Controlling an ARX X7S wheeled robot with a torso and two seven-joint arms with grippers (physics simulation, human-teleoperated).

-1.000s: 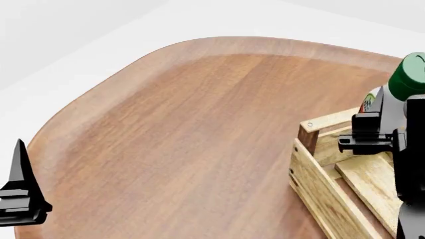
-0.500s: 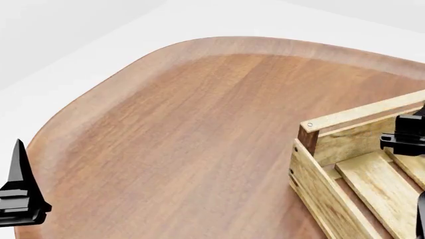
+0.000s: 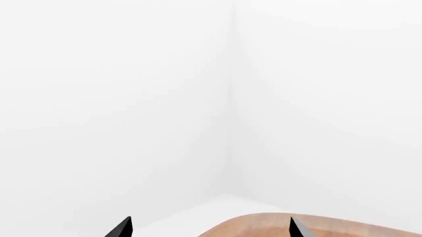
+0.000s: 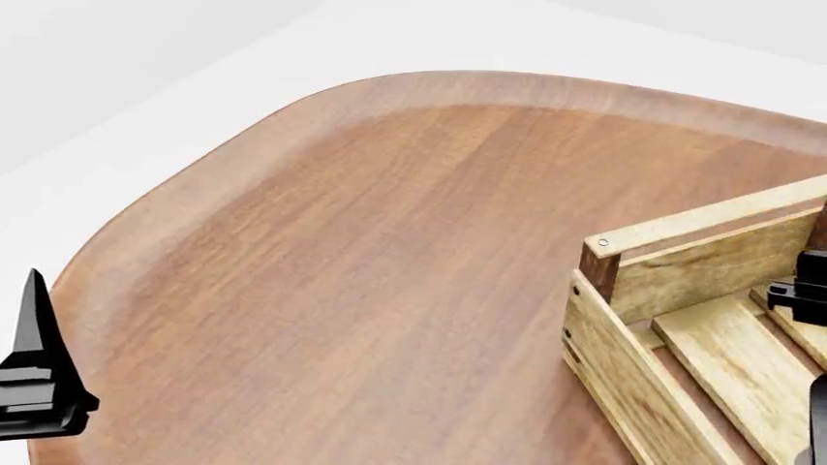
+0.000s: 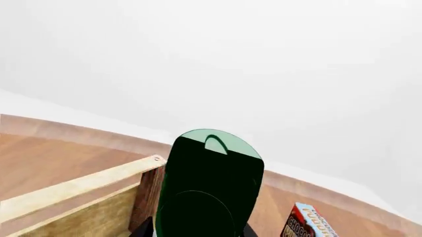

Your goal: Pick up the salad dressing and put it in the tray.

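Salad dressing (image 5: 211, 192) pinched in right end effector (image 5: 197, 229), hanging over tray (image 4: 646, 329) at desk (image 4: 362, 242) right edge. Left end effector (image 4: 39, 387) idle, spread, empty. Risk: early release, bottle clips slat wall, tips outside toward carton (image 5: 305, 222).

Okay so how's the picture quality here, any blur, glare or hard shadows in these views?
Head view: flat, even light, no glare, grain sharp on the table and tray. Right wrist view: the salad dressing fills the foreground, very dark with little detail; the red-and-blue carton stays readable. Left wrist view: mostly blank white, only the left gripper tips and a strip of brown table showing.
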